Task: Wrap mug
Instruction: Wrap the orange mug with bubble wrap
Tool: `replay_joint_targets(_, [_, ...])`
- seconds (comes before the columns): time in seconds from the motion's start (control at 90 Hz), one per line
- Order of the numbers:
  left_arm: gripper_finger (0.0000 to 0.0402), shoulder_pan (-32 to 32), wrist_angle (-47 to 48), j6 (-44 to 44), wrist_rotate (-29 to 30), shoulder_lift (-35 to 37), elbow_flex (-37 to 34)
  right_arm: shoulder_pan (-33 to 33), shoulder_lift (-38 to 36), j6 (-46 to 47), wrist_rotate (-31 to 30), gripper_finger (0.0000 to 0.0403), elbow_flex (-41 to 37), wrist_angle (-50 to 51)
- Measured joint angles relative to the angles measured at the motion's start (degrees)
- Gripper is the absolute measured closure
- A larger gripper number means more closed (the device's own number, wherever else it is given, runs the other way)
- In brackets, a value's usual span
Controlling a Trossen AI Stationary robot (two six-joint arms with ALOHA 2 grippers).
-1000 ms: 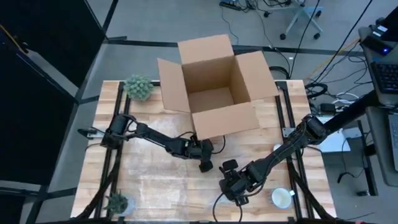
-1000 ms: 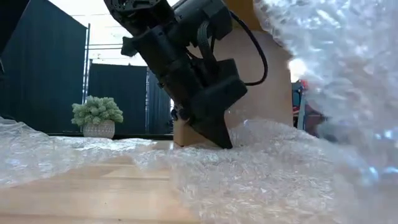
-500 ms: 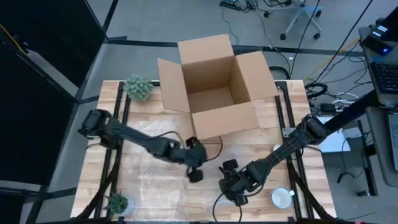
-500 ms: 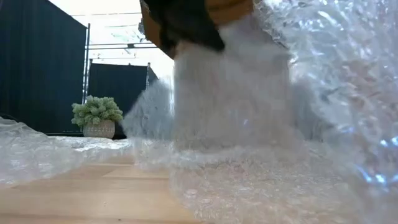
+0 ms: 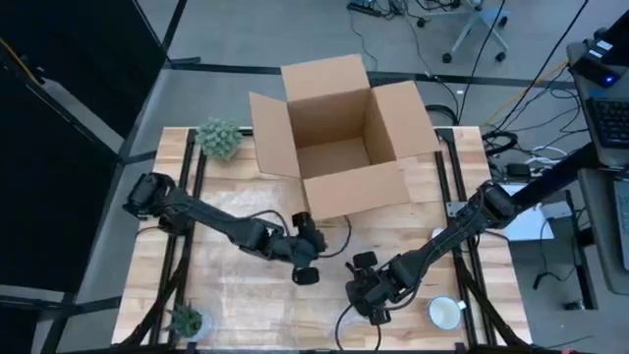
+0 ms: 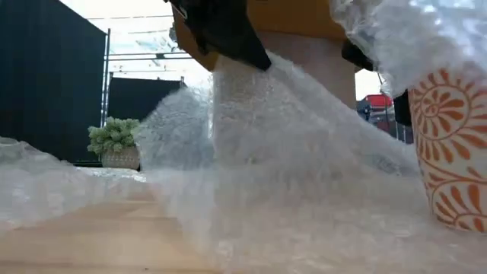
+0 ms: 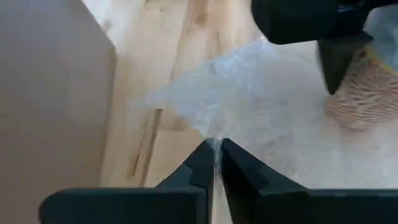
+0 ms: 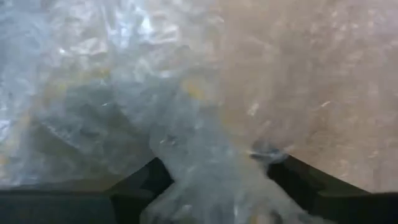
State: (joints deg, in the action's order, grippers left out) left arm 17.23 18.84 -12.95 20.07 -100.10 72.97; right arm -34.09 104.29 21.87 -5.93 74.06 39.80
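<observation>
No brand, label or writing is showing on anything here. The left gripper (image 5: 307,272) is hanging over the middle of the bench (image 5: 432,211), just in front of the open cardboard box (image 5: 339,133), and its fingers are pressing together on a corner of the bubble wrap (image 7: 261,93), lifting that sheet into a peak. The low view is showing the same peak rising to the dark gripper at the top. The mug (image 6: 455,148), white with an orange scroll pattern, is standing upright on the bench near its front edge, with loose wrap draping over its top. The right gripper (image 5: 371,300) is sitting low near the front edge, right of centre, buried in wrap; whether its fingers are spread or closed I cannot tell.

Compared with a second ago, the left arm is drawn back toward its base and its gripper is lying closer to the front edge, the sheet is pulling up higher, and the mug is now uncovered in the low view. A white cup (image 5: 444,313) is resting by the front right corner, and small plants are standing at the back left corner (image 5: 218,139) and front left corner (image 5: 186,320).
</observation>
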Motion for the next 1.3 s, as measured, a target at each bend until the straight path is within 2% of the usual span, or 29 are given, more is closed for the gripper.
replay_joint_targets(0.156, [0.0306,-1.33,2.63,1.55,-0.24,2.05,0.73,0.02,0.00,0.00,-0.02,0.0234,0.00,0.53])
replay_joint_targets(0.278, [0.0271,-0.88,4.92,1.03,1.73,4.88,1.25,0.29,0.00,0.00,0.02,0.0234,0.00,1.04])
replay_joint_targets(0.4, [0.0255,1.75,4.40,-3.28,-1.40,6.46,1.25,0.39,0.00,-0.09,0.02,0.0234,0.00,1.16])
replay_joint_targets(0.478, [0.0254,5.41,0.45,-4.61,-2.50,6.02,0.83,0.39,0.00,-0.09,0.04,0.0234,0.00,1.23])
replay_joint_targets(0.622, [0.0254,10.64,-16.46,-6.14,-2.02,0.12,-2.84,0.39,0.00,0.04,0.02,0.0234,0.00,1.23])
replay_joint_targets(0.722, [0.0254,11.52,-28.96,-6.12,1.04,-6.70,-3.02,0.42,0.00,0.22,0.02,0.0234,0.00,1.21])
replay_joint_targets(0.833, [0.0254,11.42,-39.80,-6.25,-0.01,-13.20,-2.07,0.39,0.00,0.46,0.04,0.0234,0.00,1.22])
replay_joint_targets(0.967, [0.0254,11.26,-40.87,-5.69,-1.63,-18.01,0.88,0.39,0.00,1.23,0.02,0.0234,0.00,1.24])
replay_joint_targets(1.3, [0.0254,9.70,-45.10,-4.58,-3.35,-22.95,4.41,0.46,0.00,1.10,0.11,0.0234,-0.02,1.12])
